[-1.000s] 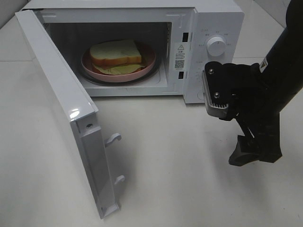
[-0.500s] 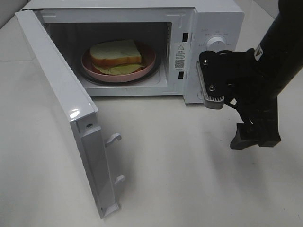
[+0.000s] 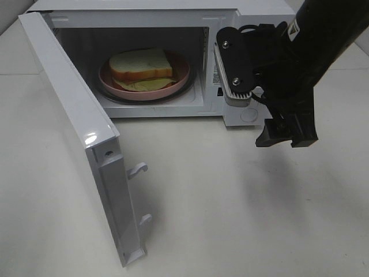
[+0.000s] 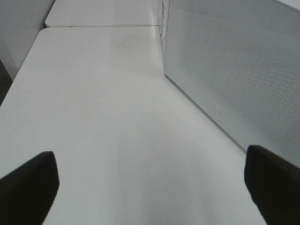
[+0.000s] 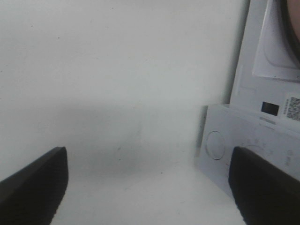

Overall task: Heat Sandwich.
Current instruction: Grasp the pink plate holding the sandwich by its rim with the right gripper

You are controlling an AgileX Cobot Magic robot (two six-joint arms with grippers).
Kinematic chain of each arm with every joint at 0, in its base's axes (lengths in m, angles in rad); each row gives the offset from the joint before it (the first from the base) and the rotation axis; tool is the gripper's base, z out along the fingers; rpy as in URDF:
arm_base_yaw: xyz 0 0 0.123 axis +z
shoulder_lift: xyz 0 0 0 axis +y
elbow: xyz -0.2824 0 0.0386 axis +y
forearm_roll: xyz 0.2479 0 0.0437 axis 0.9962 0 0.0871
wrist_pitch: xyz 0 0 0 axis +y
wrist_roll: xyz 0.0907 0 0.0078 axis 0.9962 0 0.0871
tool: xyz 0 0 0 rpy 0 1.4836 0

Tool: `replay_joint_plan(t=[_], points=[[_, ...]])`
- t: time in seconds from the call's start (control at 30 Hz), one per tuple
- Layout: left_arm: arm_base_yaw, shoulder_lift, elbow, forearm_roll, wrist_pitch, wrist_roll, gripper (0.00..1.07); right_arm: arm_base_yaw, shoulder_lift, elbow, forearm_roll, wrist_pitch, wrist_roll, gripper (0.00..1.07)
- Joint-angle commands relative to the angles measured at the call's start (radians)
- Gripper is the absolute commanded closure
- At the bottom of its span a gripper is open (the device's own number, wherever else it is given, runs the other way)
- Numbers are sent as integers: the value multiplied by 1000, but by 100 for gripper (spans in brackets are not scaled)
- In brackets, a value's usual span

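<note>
The sandwich (image 3: pixel 142 64), pale bread over a yellow layer, lies on a round pink dish (image 3: pixel 180 78) inside the open white microwave (image 3: pixel 253 14). My right gripper (image 3: pixel 259 99) hangs in front of the microwave's control panel, to the right of the cavity. It is open, its fingers wide apart, with nothing between them. The right wrist view shows that panel (image 5: pixel 243 140) and bare table between the dark fingertips (image 5: pixel 33 180). My left gripper (image 4: pixel 150 187) is open and empty, beside the door's mesh face (image 4: pixel 234 70). It does not show in the exterior high view.
The microwave door (image 3: pixel 75 133) stands swung out to the left, reaching toward the table's front, with two latch hooks (image 3: pixel 138 169) on its edge. White table (image 3: pixel 230 219) lies in front of the microwave.
My right gripper has risen and moved left from the table's right side, and now covers the control panel and dial. Sandwich, dish and door have not moved.
</note>
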Motion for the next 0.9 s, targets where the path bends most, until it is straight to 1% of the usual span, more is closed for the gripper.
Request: replay_joint_plan(t=[0.03,0.17,0.4,0.6,0.73,0.8,0.87,0.9], points=[[-5,-24,2,-7,-13,-1,5,7,17,-17,-16,-26,-17,19],[-5,-24,2,-7,-13,-1,5,7,68,-53,-23,-86,-38,19],[-5,-24,2,-7,-13,-1,5,7,131,-79,-23,-158,-39,20],[-5,-24,2,-7,-13,-1,5,31,194,-117,-27,-240,-44,21],[-5,-24,2,-7,-13,-1,5,47,245,-157,-31,-273,-57,22],[-5,-24,2,-7,-13,-1,5,53,287,-197,-31,-290,-63,23],[-5,-24,2,-7,-13,-1,5,53,304,-208,-31,-292,-63,23],[-5,-24,2,-7,-13,-1,5,53,334,-235,-31,-295,-63,23]])
